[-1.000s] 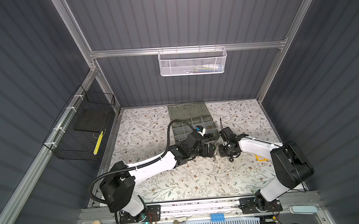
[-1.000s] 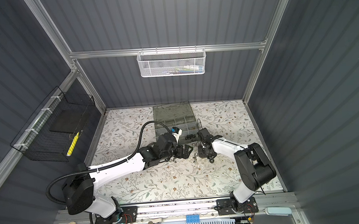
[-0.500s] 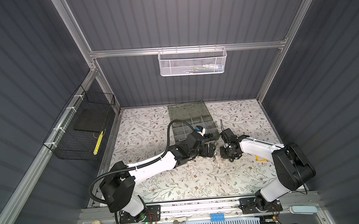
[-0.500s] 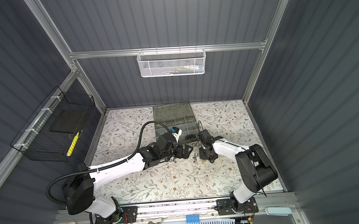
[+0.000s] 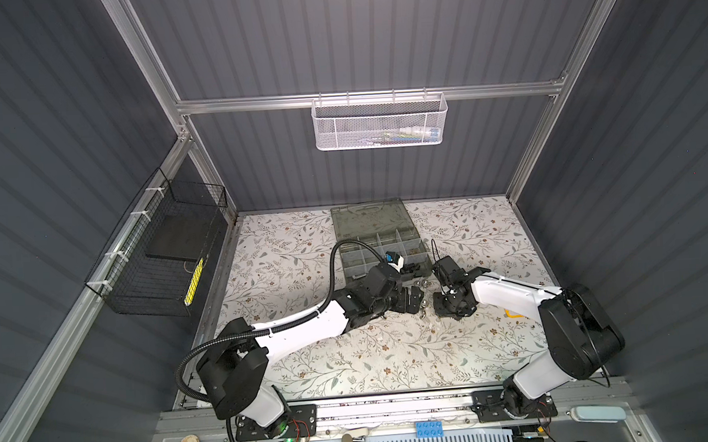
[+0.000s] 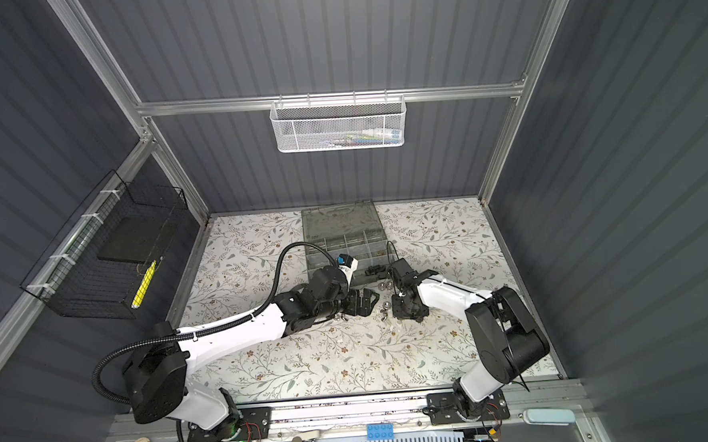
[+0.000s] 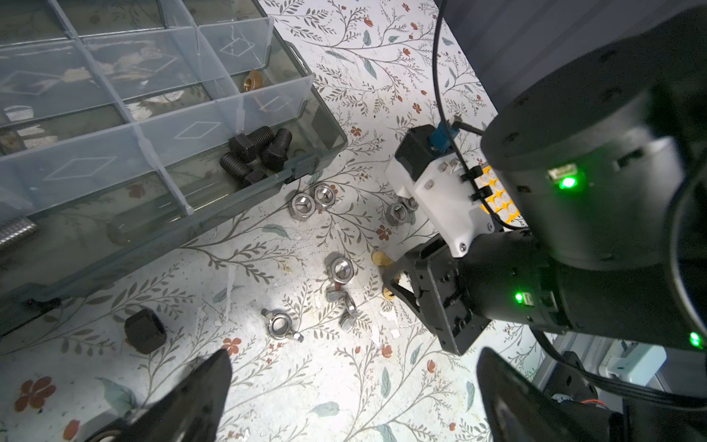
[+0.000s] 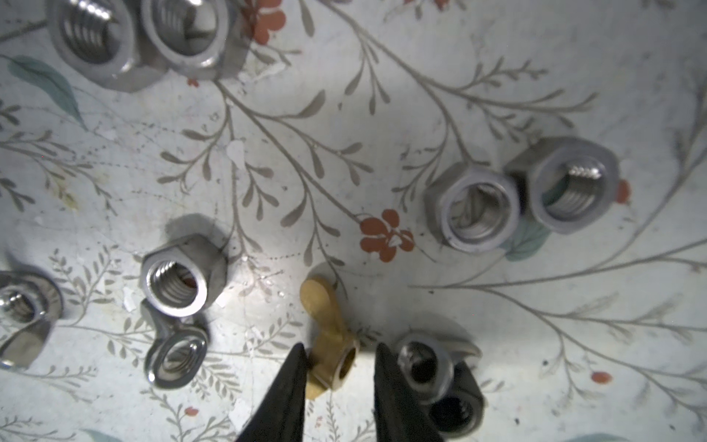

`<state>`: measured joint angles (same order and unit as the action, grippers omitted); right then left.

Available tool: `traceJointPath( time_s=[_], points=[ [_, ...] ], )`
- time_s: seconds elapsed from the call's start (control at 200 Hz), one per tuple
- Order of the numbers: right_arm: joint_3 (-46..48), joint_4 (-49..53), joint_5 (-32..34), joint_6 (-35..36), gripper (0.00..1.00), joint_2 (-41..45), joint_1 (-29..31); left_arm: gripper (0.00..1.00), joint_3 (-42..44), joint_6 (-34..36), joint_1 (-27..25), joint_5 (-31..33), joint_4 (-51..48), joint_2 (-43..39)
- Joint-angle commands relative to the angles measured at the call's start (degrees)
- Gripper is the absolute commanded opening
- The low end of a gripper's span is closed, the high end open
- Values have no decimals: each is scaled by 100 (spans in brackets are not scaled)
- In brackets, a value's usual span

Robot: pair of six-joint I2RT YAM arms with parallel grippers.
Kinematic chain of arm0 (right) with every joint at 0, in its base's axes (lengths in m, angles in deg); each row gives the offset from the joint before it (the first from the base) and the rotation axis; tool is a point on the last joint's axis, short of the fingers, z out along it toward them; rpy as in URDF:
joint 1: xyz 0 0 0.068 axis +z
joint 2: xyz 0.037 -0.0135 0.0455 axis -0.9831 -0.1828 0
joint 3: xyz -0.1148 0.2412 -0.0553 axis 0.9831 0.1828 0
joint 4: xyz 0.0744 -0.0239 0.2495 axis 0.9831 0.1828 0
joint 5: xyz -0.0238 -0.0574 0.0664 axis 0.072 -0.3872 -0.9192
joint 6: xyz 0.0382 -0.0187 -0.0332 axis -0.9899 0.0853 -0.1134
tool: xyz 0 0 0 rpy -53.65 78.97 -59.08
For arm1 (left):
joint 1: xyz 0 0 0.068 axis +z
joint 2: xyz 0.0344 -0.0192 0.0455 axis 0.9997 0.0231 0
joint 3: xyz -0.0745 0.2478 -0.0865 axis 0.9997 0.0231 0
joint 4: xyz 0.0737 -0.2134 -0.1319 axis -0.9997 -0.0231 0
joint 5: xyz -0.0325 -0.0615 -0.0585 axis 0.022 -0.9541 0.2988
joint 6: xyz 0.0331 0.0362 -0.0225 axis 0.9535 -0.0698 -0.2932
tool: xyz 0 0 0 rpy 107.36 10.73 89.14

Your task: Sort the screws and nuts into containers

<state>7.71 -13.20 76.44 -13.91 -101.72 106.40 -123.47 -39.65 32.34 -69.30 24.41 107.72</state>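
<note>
Brass marks the piece now being picked: a brass wing nut (image 8: pixel 323 321) lies on the floral cloth (image 8: pixel 497 95) between the black fingertips (image 8: pixel 294 379) of the right gripper (image 8: pixel 339 350). The fingertips stand only narrowly apart, one seemingly against the nut and the other showing a sliver of gap. I judge the nut straddled rather than firmly clamped. The narrow spread makes sense, since a small silver nut (image 8: pixel 424 363) leaning on a dark piece (image 8: pixel 459 411) sits just beside, and wider jaws would knock them. The left gripper (image 7: pixel 355 356) hovers wide and empty above the cloth near a silver wing nut (image 7: pixel 281 325), probably spread so it can drop over a piece without fine aiming. The organiser case (image 7: pixel 317 160) lies just beside the pile with its lid open, which keeps carries short. Black bolts (image 7: pixel 256 153) share its corner compartment. One brass piece (image 7: pixel 250 82) sits in the adjoining compartment, likely where the wing nut belongs. Silver hex nuts (image 7: pixel 311 201) and a black nut (image 7: pixel 144 331) lie loose on the cloth, unsorted.
</note>
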Motion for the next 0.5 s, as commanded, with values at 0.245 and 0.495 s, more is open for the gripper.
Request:
traceJointPath(
  time_s=[0.245, 0.495],
  points=[
    [-144, 138, 141, -105, 27, -326, 22, 100, 191, 98, -28, -13, 28, -320],
    [-213, 121, 160, -32, 19, -417, 29, 100, 256, 120, -32, 77, 19, -405]
  ],
)
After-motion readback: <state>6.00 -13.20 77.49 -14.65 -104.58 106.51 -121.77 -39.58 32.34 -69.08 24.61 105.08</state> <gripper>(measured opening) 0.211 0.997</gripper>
